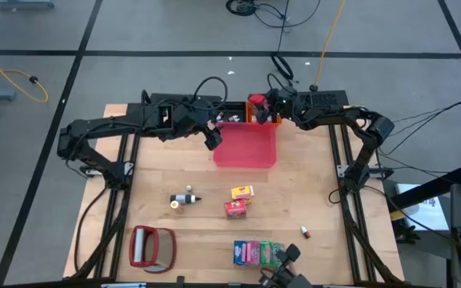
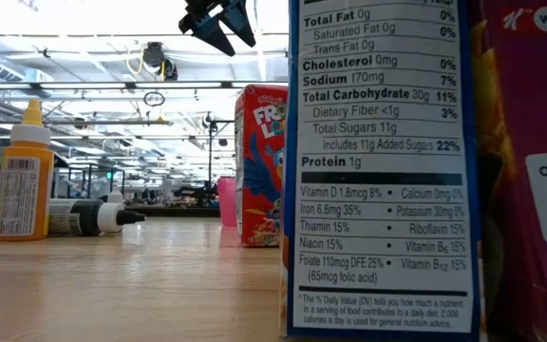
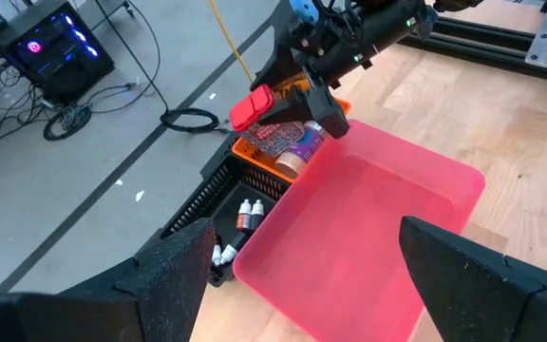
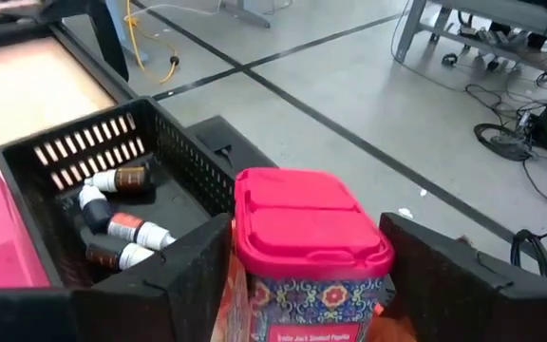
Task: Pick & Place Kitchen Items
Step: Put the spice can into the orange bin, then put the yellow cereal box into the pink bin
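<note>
Wood table (image 2: 112,285): carton (image 2: 259,161) reads "Fro".

A grey floor (image 1: 46,32) crossed by dark lines is surrounding the wooden table (image 1: 310,188). Cables (image 1: 262,10) are lying at twelve o'clock, a yellow cord (image 1: 6,68) at ten. Ceiling lights (image 2: 84,19) are glowing.

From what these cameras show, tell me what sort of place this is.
Probably a robotics lab or workshop, not a kitchen: a bare wooden table on a grey floor marked with black tape lines, loose cables lying about, and a lit computer tower nearby.
</note>
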